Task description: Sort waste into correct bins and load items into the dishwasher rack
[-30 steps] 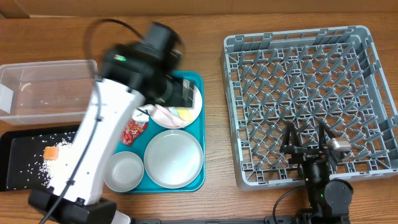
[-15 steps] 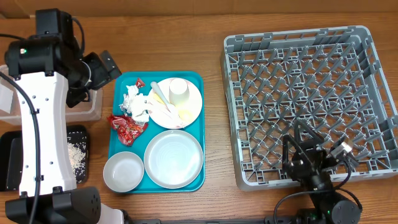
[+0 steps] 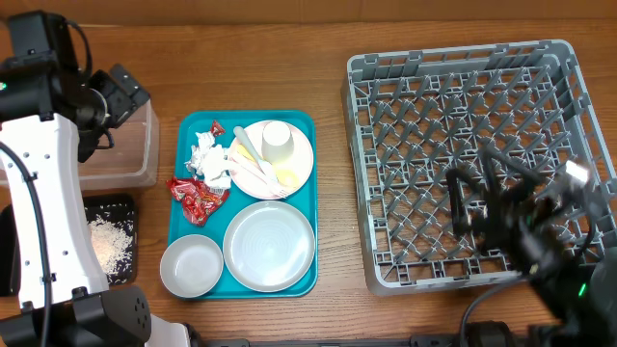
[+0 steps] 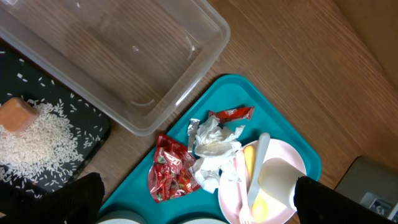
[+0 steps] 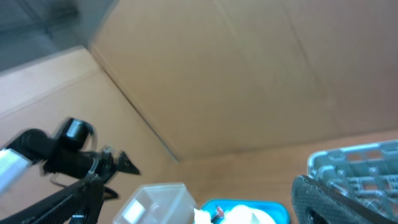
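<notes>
**Both arms repositioned; fingers apart, nothing held**

Since a second ago the left arm has swung off the teal tray (image 3: pixel 307 200) to the far left, above the clear tub (image 3: pixel 135 154). The right arm has risen over the rack (image 3: pixel 463 106) at its near right corner. The left fingers (image 4: pixel 74 198) stand wide apart, empty. The right fingers (image 5: pixel 348 205) are likewise apart and empty. Rice (image 3: pixel 108 241) and the orange cube (image 4: pixel 13 116) lie in the black tray (image 3: pixel 125 207). The napkin (image 3: pixel 210 159) and red wrappers (image 3: pixel 198 198) lie on the teal tray, beside the pink plate (image 3: pixel 299 164) carrying the cup (image 3: pixel 278 142).
</notes>
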